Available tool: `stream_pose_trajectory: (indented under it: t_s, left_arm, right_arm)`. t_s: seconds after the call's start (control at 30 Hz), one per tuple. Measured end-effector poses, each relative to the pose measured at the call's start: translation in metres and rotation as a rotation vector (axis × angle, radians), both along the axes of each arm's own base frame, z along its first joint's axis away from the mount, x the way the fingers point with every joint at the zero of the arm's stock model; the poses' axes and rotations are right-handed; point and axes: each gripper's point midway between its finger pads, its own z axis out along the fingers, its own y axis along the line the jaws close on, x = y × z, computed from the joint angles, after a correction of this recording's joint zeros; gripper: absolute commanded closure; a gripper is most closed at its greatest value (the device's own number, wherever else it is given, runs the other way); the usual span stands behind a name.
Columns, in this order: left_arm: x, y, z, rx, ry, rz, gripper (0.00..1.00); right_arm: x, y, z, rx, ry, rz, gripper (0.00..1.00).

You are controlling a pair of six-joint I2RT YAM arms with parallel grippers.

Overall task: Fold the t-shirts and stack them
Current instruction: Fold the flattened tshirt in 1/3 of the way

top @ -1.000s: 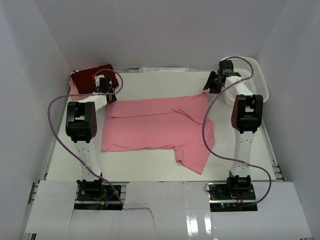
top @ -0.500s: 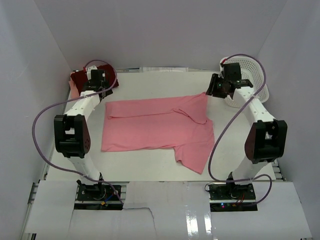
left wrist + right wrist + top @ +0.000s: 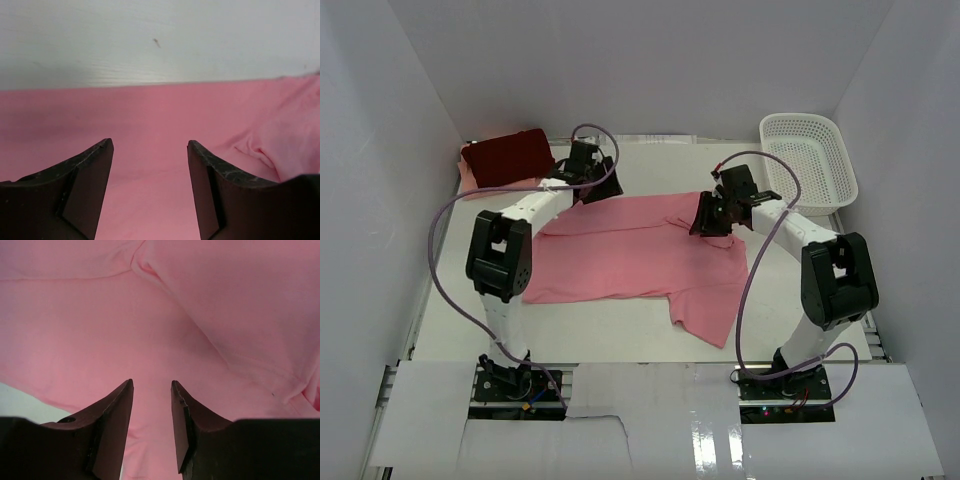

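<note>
Top view: bright, even, diffuse light from overhead; the white walls (image 3: 650,60) carry no hot spots. Shadows under the arms are soft and faint. Glare shows on the glossy panel (image 3: 720,440) well behind the jaws, by the bases.

Left wrist view: jaws dark and slightly blurred; the salmon-pink shirt (image 3: 150,115) ahead of them is soft in focus and shaded towards the left. The table (image 3: 150,40) beyond reads pale grey.

Right wrist view: jaws underexposed; shirt ahead evenly lit, seams legible.
</note>
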Motion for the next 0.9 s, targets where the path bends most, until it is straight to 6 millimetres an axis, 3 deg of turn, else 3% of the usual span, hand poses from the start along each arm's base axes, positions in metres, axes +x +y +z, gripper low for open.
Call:
stream_pose_trajectory:
  t_s: [0.07, 0.17, 0.4, 0.63, 0.9]
  left_arm:
    - [-0.001, -0.026, -0.019, -0.046, 0.047, -0.057, 0.29]
    - [0.002, -0.05, -0.034, -0.102, 0.092, -0.1, 0.29]
    - [0.022, -0.088, -0.018, -0.225, 0.074, -0.158, 0.3]
    - [0.012, -0.131, -0.003, -0.336, 0.078, -0.247, 0.3]
    - [-0.005, -0.161, -0.03, -0.383, 0.145, -0.312, 0.3]
  right_arm:
    - [0.003, 0.006, -0.004, 0.009, -0.001, 0.0, 0.59]
    - [0.004, 0.014, -0.012, 0.025, 0.012, 0.005, 0.59]
    - [0.005, 0.028, -0.039, 0.052, 0.058, -0.009, 0.59]
    - [0.001, 0.021, -0.063, 0.031, 0.085, -0.069, 0.54]
    - [0.014, 0.013, -0.062, -0.007, 0.018, -0.139, 0.51]
